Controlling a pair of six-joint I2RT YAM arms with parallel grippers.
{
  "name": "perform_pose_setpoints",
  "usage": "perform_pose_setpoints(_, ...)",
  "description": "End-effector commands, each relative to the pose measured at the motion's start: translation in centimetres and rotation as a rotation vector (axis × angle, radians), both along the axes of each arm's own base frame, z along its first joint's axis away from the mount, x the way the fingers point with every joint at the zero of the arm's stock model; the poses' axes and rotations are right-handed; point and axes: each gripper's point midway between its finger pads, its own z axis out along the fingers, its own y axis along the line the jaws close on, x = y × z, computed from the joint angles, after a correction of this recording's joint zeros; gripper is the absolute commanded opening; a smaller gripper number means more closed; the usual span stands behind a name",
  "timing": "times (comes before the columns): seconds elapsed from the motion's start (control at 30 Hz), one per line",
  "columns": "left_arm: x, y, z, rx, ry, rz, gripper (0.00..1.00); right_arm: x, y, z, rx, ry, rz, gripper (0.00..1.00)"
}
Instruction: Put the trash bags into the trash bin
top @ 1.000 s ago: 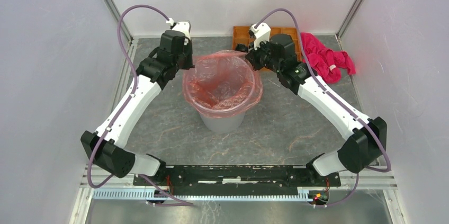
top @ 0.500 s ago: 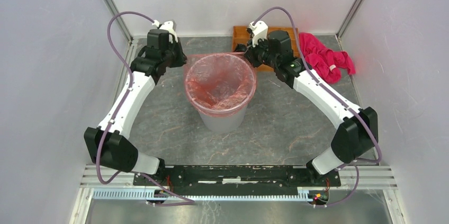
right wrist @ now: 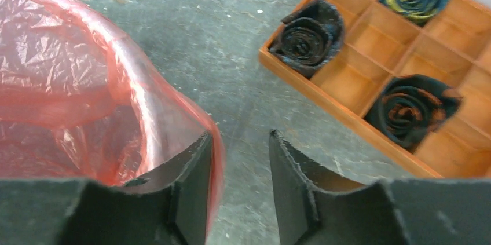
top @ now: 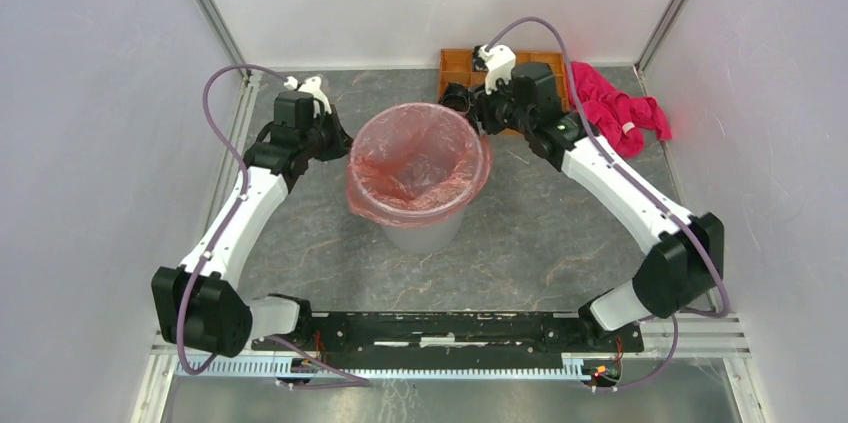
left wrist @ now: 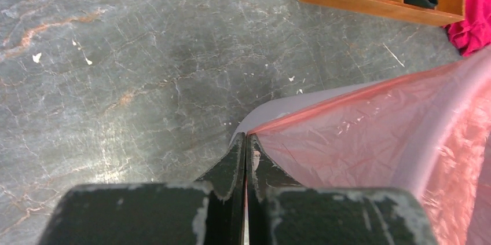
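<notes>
The grey trash bin [top: 420, 231] stands mid-table. The red-orange trash bag [top: 415, 158] lines it, with its edge folded out over the rim. My left gripper [top: 343, 141] is at the bin's left rim, shut on the bag's edge. In the left wrist view the gripper [left wrist: 246, 141] pinches the bag [left wrist: 370, 135] beside the grey rim [left wrist: 301, 101]. My right gripper [top: 463, 103] is at the back right of the rim. It [right wrist: 240, 146] is open, and the bag's edge [right wrist: 69, 83] lies against the inner face of its left finger [right wrist: 194, 164].
An orange-brown compartment tray [top: 455, 68] stands behind the bin and holds dark rolled items [right wrist: 307, 36]. A magenta-pink cloth [top: 615, 108] lies right of it. White walls close in the back and sides.
The bag's mouth, spread wide before, now sits snug over the rim. My left gripper moved down and nearer along the left rim with the edge. My right gripper opened.
</notes>
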Motion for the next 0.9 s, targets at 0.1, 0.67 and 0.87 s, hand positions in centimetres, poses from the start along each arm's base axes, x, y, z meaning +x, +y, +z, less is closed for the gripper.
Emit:
perform_pose_setpoints(0.1, -1.5, 0.0, 1.0, -0.082, -0.054, 0.028, 0.02, -3.7, -4.9, 8.2, 0.067, -0.151, -0.123, 0.67)
perform_pose_setpoints(0.67, -4.4, 1.3, 0.2, -0.094, -0.075, 0.095, 0.02, -7.6, -2.9, 4.8, 0.390, 0.050, 0.207, 0.72)
perform_pose_setpoints(0.87, -5.3, 1.3, 0.7, -0.118, -0.090, 0.101, 0.02, -7.6, -2.4, 2.8, 0.425, 0.100, 0.225, 0.54)
